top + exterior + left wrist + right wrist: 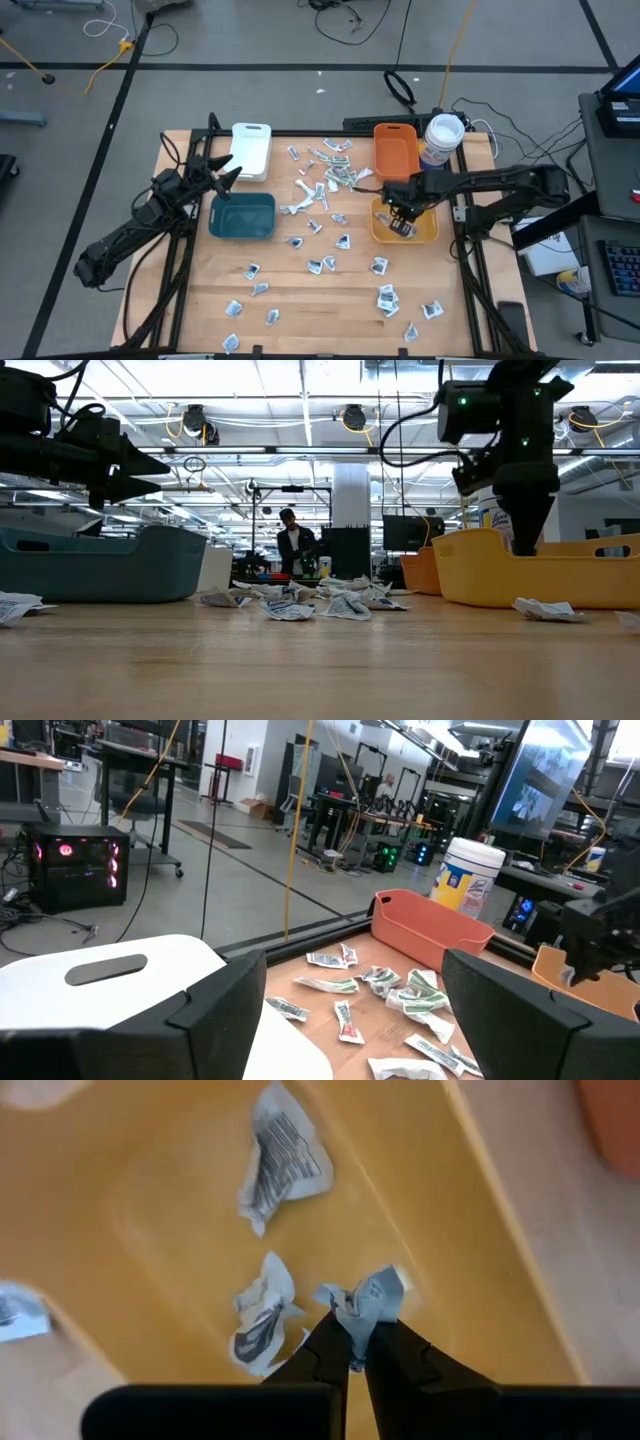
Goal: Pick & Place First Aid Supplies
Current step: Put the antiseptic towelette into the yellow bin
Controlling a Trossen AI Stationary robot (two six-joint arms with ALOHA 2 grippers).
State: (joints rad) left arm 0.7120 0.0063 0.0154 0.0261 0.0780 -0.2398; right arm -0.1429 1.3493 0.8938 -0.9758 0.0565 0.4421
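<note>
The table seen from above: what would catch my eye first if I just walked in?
Probably the small white packets littering the wooden table between the two dark arms. Next, the coloured bins: the right hand hangs over the yellow bin, pinching a crumpled packet above two others lying inside. The left hand waits open between the white bin and the teal bin.

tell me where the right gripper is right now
The right gripper is over the yellow bin on the table's right side, just in front of the orange bin, shut on a packet.
</note>
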